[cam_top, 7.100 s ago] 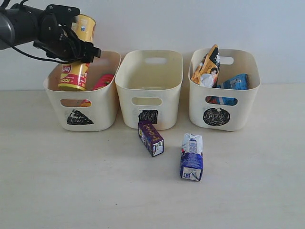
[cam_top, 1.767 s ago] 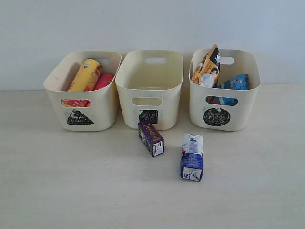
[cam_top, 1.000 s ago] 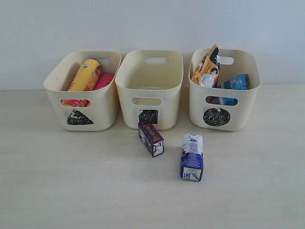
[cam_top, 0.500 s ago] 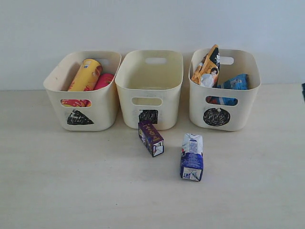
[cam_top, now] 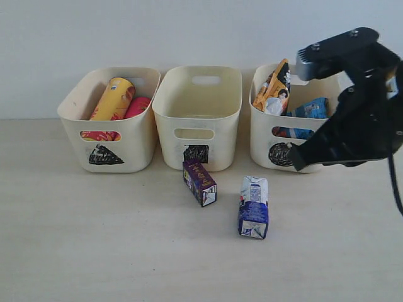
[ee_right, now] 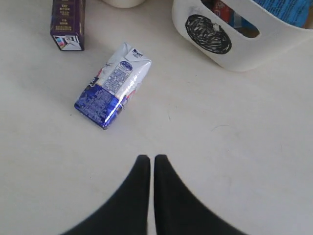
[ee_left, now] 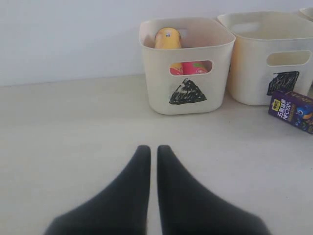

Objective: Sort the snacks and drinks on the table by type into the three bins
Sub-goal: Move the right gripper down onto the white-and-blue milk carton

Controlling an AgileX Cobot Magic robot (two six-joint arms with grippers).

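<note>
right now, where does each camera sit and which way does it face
Exterior: in front of the table, a little above it, facing the square bin head-on; the right arm shows at the right.
Left wrist: low over the table, looking across at the triangle bin and purple carton; the shut left gripper shows.
Right wrist: above the table, looking down on the blue carton and circle bin; the shut right gripper shows.
Shared: the purple carton is in all three views.
</note>
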